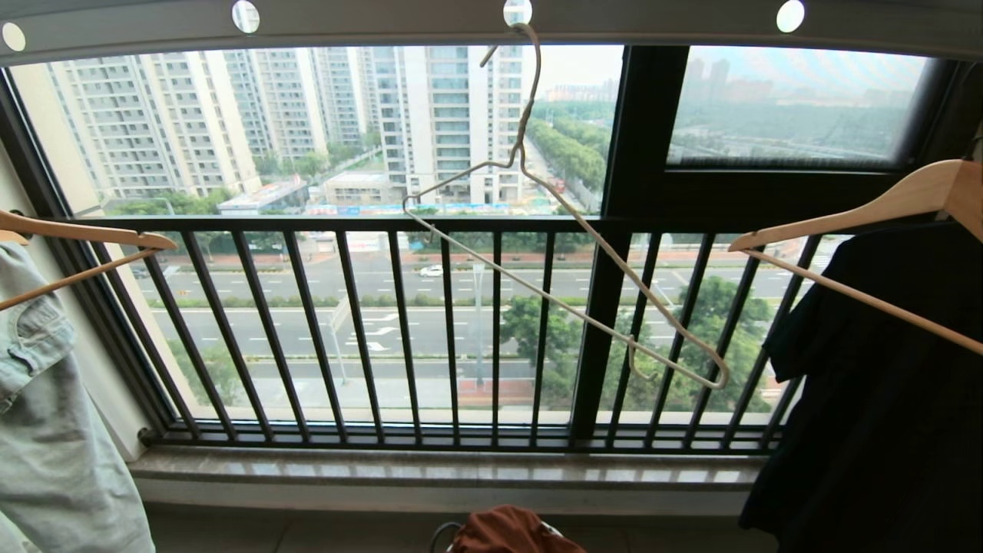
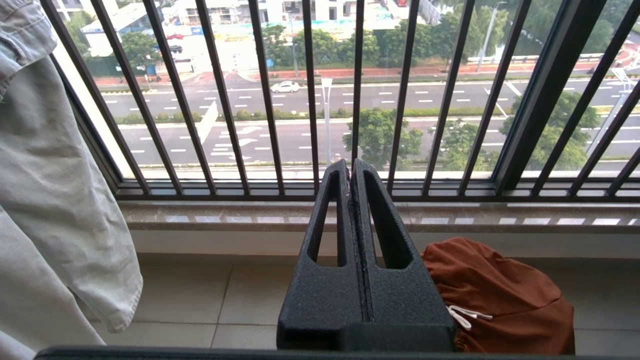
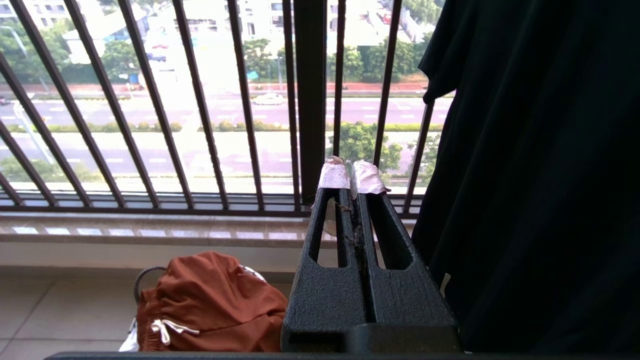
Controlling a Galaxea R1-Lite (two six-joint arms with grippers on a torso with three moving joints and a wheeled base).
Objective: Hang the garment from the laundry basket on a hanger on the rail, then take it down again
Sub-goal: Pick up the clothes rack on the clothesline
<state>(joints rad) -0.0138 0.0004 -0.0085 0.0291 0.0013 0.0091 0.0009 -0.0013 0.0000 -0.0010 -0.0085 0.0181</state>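
The rust-brown shorts (image 1: 511, 531) lie heaped in the laundry basket (image 3: 145, 276) on the floor below the window, their white drawstring (image 2: 462, 316) showing; they also show in the right wrist view (image 3: 210, 300). The cream wire hanger (image 1: 564, 284) hangs empty and tilted from a hole in the silver rail (image 1: 491, 23) overhead. My left gripper (image 2: 351, 167) is shut and empty, level, to the left of the shorts and above them. My right gripper (image 3: 351, 170), with taped tips, is shut and empty to their right. Neither arm shows in the head view.
A black T-shirt (image 1: 883, 384) hangs on a wooden hanger (image 1: 852, 211) at the right, close to my right gripper. A pale denim piece (image 1: 54, 415) hangs on another wooden hanger (image 1: 77, 230) at the left. The black balcony railing (image 1: 461, 330) and a stone sill (image 1: 445, 472) stand ahead.
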